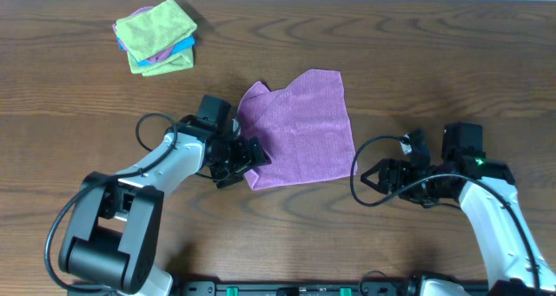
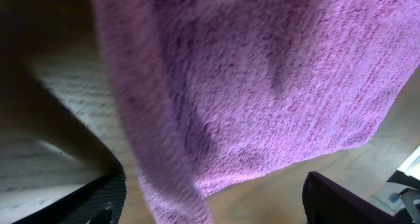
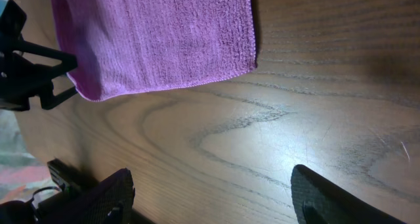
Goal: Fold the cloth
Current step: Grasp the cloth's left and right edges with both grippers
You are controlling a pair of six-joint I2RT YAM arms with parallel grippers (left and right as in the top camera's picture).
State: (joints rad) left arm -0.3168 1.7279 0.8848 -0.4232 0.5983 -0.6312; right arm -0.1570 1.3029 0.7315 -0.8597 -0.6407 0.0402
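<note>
The lilac cloth (image 1: 300, 131) lies on the table centre, mostly flat, with its left part bunched and raised. My left gripper (image 1: 248, 161) is open at the cloth's front left corner. In the left wrist view the cloth (image 2: 262, 86) fills part of the frame and a fold of it hangs down between the spread fingers (image 2: 210, 204). My right gripper (image 1: 375, 176) is open and empty, just right of the cloth's front right corner. The right wrist view shows the cloth (image 3: 157, 33) ahead of the open fingers (image 3: 213, 198), over bare wood.
A stack of folded cloths, lime-green (image 1: 156, 29) on top with blue and purple below, sits at the back left. The wooden table (image 1: 434, 70) runs across the whole view. The left arm's gripper also shows in the right wrist view (image 3: 26, 66).
</note>
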